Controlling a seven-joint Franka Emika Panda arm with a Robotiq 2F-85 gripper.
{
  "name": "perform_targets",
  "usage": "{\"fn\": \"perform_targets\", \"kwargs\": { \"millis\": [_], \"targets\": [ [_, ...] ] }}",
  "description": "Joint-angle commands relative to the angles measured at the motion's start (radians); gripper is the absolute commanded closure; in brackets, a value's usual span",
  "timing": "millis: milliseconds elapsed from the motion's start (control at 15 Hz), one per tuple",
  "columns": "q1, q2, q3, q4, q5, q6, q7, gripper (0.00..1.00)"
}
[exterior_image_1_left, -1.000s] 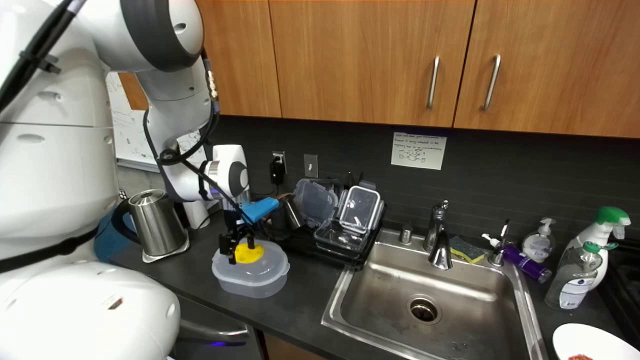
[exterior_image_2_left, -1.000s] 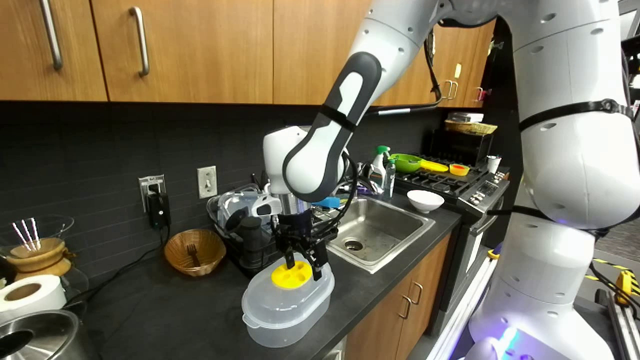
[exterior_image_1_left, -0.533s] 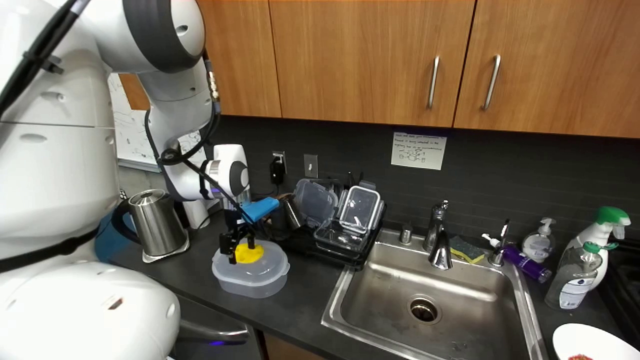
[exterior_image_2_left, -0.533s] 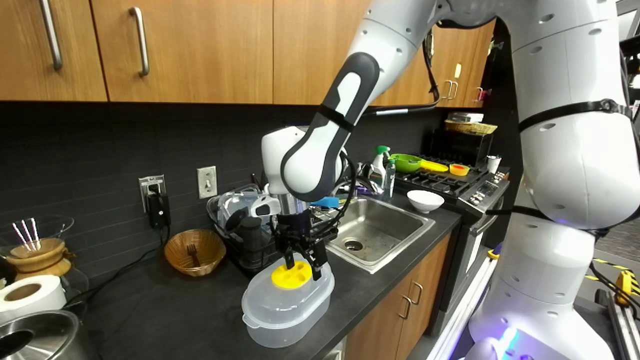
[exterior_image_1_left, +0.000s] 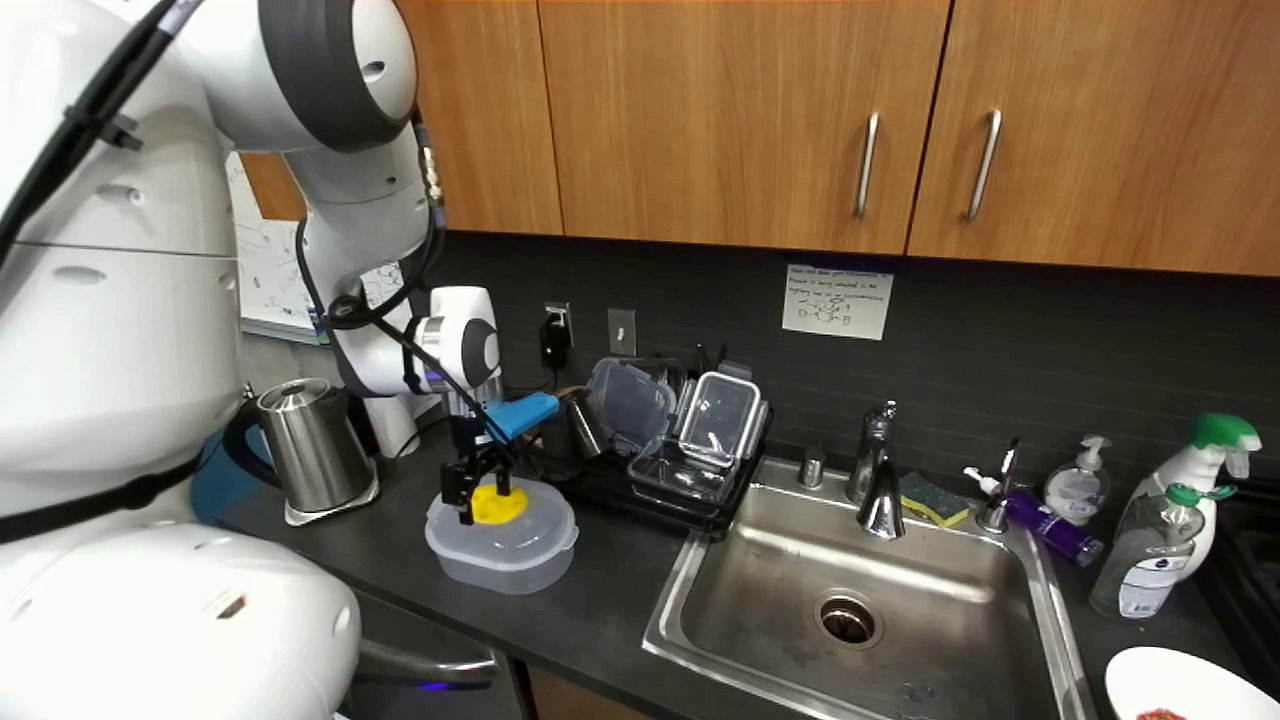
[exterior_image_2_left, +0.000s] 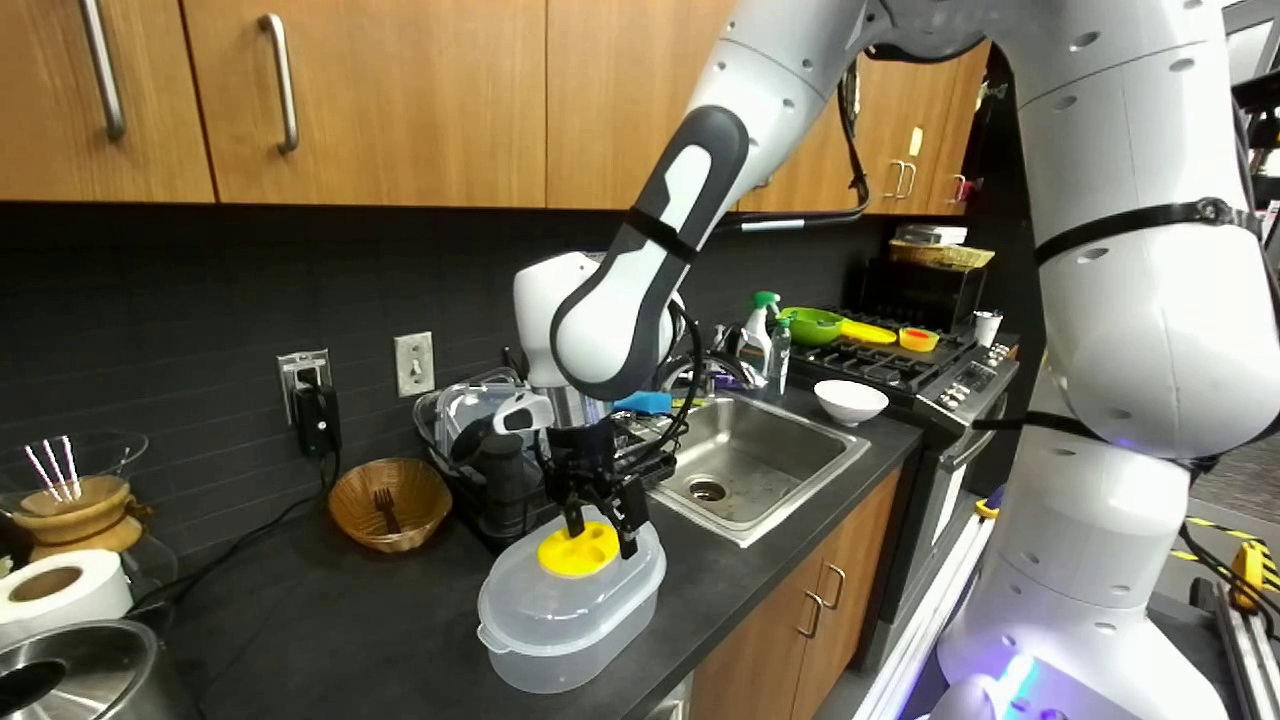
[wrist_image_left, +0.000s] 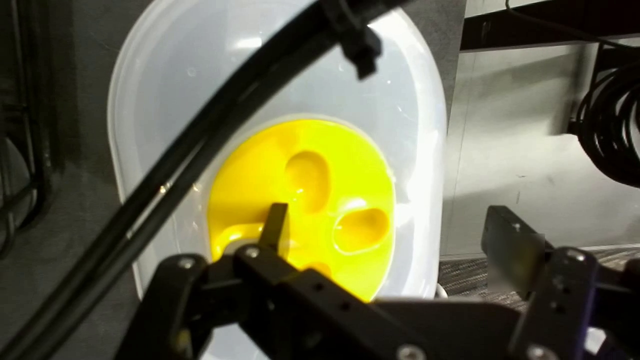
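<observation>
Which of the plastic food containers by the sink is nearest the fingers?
The oval container with a yellow disc on top, standing on the counter beneath the parted fingers. The other food containers sit in the dish rack.

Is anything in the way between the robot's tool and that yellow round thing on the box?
Nothing visible is. The open tool is right at the yellow round thing on the lid, with one finger over it; whether they touch isn't clear.

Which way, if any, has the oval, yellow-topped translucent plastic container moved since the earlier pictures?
Yes, slightly: in an exterior view the container has shifted toward the picture's left, a little closer to the round brown wicker basket.
</observation>
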Motion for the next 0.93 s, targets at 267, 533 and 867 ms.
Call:
{"fn": "perform_targets", "kwargs": {
  "millis": [267, 533, 867],
  "targets": [
    [0.011, 0.036, -0.012, 0.034, -0.012, 0.002, 0.014, 0.0],
    [0.016, 0.035, -0.012, 0.043, -0.017, 0.002, 0.02, 0.0],
    [0.023, 0.031, -0.01, 0.053, -0.018, -0.004, 0.025, 0.0]
  ]
}}
